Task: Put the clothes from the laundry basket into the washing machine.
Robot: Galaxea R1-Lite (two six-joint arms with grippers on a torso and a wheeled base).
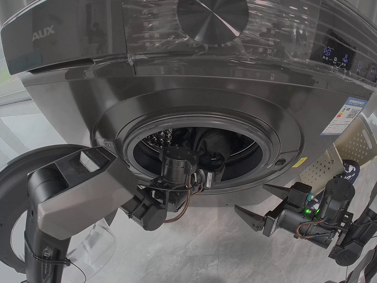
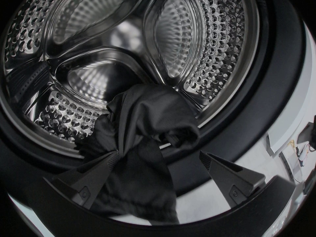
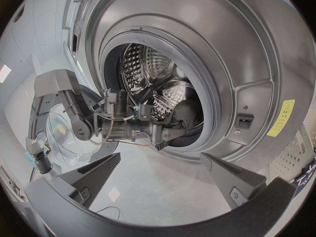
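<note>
The washing machine [image 1: 196, 95] stands in front of me, its round drum opening [image 2: 98, 50] uncovered. A black garment [image 2: 148, 116] lies bunched on the lip of the drum, one end hanging over the dark door seal. My left gripper [image 2: 158, 153] is at that opening, fingers spread wide, and the cloth drapes across one finger [image 2: 95, 171]. In the head view the black garment [image 1: 214, 146] sits just behind the left wrist. My right gripper [image 1: 249, 197] hangs open and empty above the floor, low in front of the machine. The beige laundry basket [image 1: 353, 142] stands to the right.
The machine's round door [image 1: 15, 201] is swung open on the left, beside the left arm. Something dark blue [image 1: 350, 169] shows against the basket. Pale tiled floor [image 1: 204, 248] stretches in front of the machine.
</note>
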